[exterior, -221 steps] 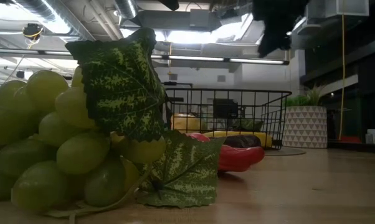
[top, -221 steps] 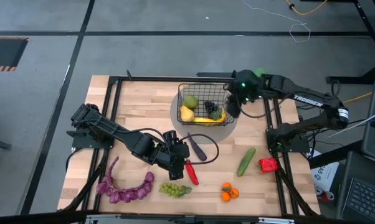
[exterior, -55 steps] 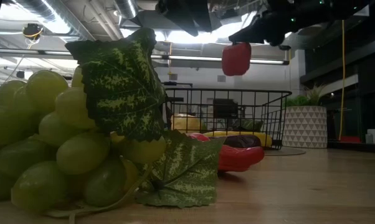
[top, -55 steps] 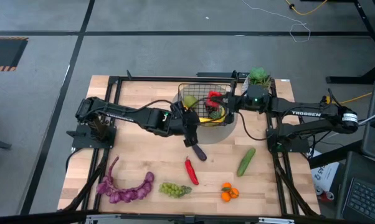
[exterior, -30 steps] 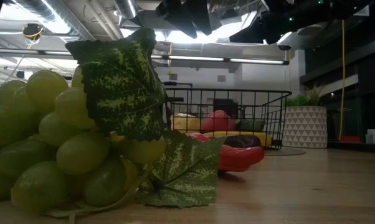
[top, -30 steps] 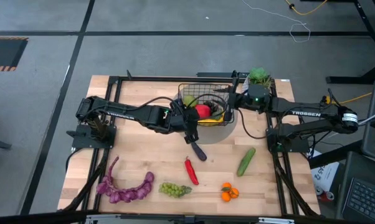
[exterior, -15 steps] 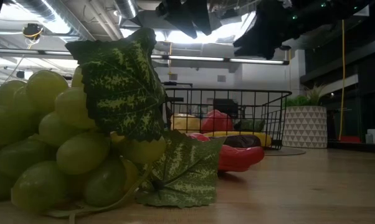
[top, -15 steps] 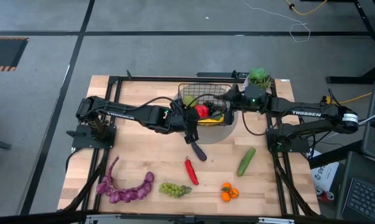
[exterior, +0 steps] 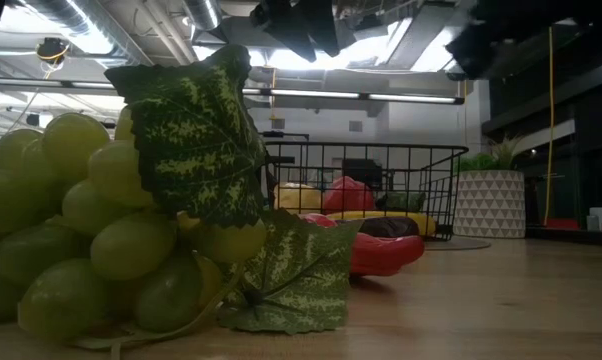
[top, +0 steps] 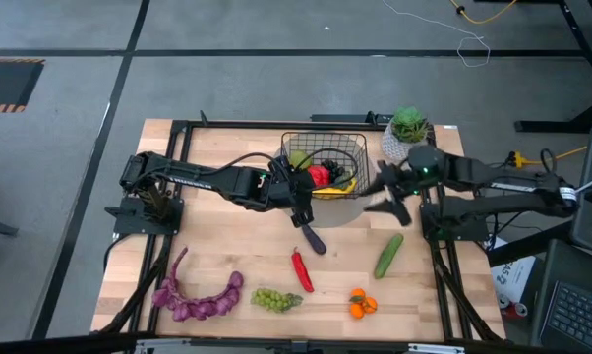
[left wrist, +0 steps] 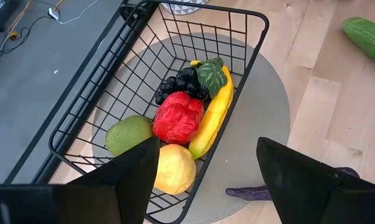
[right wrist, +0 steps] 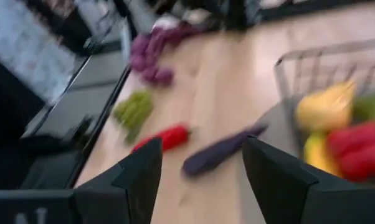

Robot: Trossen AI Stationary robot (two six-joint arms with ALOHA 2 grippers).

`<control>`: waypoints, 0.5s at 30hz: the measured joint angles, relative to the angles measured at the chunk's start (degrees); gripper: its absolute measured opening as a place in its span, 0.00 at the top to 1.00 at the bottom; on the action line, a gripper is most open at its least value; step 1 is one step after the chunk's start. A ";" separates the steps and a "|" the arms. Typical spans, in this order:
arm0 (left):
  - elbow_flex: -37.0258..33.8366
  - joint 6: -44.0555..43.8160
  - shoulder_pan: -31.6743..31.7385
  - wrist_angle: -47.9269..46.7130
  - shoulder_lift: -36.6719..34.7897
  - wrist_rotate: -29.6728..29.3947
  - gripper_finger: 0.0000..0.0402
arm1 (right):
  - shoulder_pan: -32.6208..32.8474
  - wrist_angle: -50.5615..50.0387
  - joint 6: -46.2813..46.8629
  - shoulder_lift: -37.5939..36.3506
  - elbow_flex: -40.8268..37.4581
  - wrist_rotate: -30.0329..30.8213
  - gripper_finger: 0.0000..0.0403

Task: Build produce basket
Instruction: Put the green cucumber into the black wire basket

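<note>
Black wire basket [top: 322, 165] partly hidden by left gripper [top: 298, 193], fingers spread; right gripper [top: 383, 193] blurred, fingers spread, empty.

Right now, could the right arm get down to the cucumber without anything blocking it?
Probably yes. The cucumber lies alone on bare wood just in front of the right gripper, whose fingers are open and empty. The basket and the left gripper sit off to the side.

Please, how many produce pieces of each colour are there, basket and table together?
Green: 3 (apple, cucumber, green grape bunch)
Yellow: 2 (banana, round fruit)
Red: 2 (crinkled pepper, chili)
Purple or black: 3 (eggplant, purple onion string, black grape bunch)
Orange: 1 (orange cluster)
Total: 11
</note>
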 joint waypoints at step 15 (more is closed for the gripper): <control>0.00 0.00 0.00 0.02 0.00 0.00 0.34 | 20.58 -32.82 18.64 -3.86 0.00 15.00 0.45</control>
